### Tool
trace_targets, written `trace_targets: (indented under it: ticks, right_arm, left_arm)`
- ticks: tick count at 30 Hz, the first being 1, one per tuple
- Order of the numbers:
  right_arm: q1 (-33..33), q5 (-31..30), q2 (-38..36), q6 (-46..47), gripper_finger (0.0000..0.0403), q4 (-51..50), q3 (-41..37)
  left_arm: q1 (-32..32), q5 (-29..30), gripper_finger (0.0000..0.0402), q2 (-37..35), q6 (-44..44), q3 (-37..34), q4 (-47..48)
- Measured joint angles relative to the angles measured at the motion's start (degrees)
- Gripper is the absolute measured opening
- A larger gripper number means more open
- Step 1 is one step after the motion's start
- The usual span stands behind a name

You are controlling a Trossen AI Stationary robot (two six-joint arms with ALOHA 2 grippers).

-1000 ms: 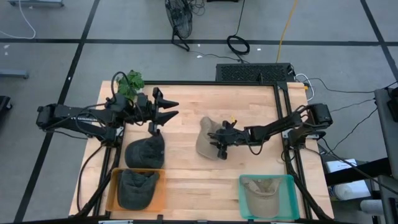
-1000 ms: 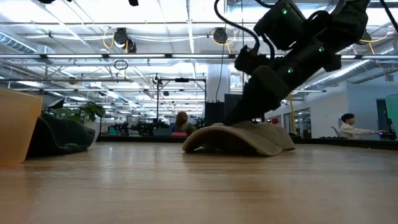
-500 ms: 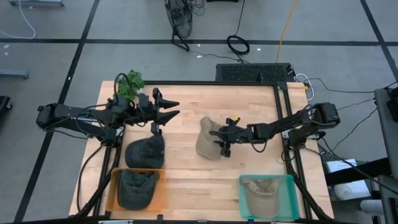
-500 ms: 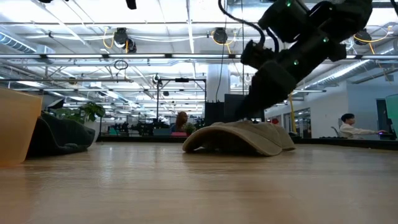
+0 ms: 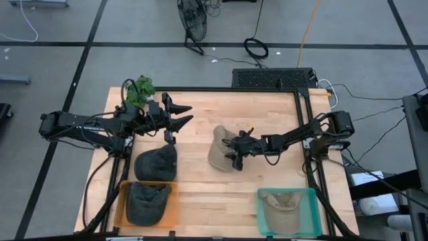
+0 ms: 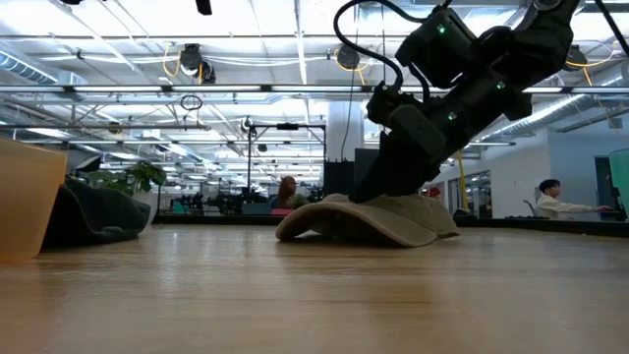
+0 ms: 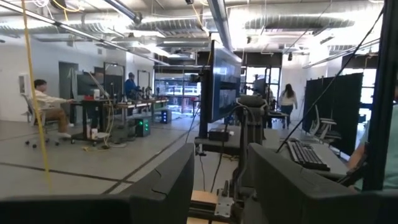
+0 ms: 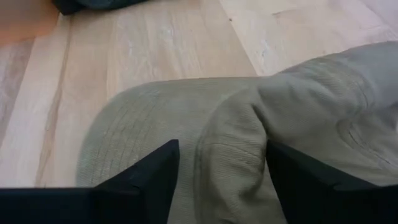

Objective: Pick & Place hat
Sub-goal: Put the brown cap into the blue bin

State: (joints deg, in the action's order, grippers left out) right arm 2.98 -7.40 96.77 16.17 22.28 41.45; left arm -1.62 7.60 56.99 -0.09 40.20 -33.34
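Right gripper [image 5: 235, 153] is down on the tan hat [image 5: 219, 152] in the middle of the table [image 5: 267, 114]. Fingers are about half open, one on each side of a bunched-up fold of the crown, and in the right wrist view the fabric fills the gap between them. Can't really say from these views whether it's pinching the cloth or just straddling it, so I'd call it half open and touching the hat, nothing lifted. In the low view the hat's brim sits flat on the wood with the gripper pressing into the top of it.

Left gripper [image 5: 182, 115] hangs above the table near the far left side, close to the plant [image 5: 138, 90]. Its two fingers stand apart with nothing between them, and its wrist camera just looks out into the room.

Other stuff on the table:
- dark hat [image 5: 156, 163] lying loose on the left side, just behind the orange bin [image 5: 120, 201]
- another dark hat [image 5: 147, 203] inside that orange bin
- teal bin [image 5: 312, 201] at the near right edge, with a tan hat [image 5: 283, 209] in it

The hat under the right gripper is well apart from both bins, roughly between the loose dark one and the right arm's base.
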Motion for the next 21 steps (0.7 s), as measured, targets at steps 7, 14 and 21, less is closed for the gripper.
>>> trace_targets:
  ticks: [7, 14, 21]
  right_arm:
    - [0.19, 0.2, 0.0, -1.72, 0.0138, -0.4, 0.0]
    - [0.22, 0.07, 0.06, -6.31, 0.0031, 1.6, -0.09]
    - [0.24, 1.51, 0.06, -7.65, 0.0015, 1.44, -0.09]
  left_arm:
    - [-0.15, 0.3, 0.0163, 0.0, 1.84, 0.01, -1.32]
    - [-0.27, 0.52, 0.0163, 0.0, 0.99, 0.01, 0.57]
    - [-0.27, 0.52, 0.0163, 0.0, 1.49, 0.01, -0.24]
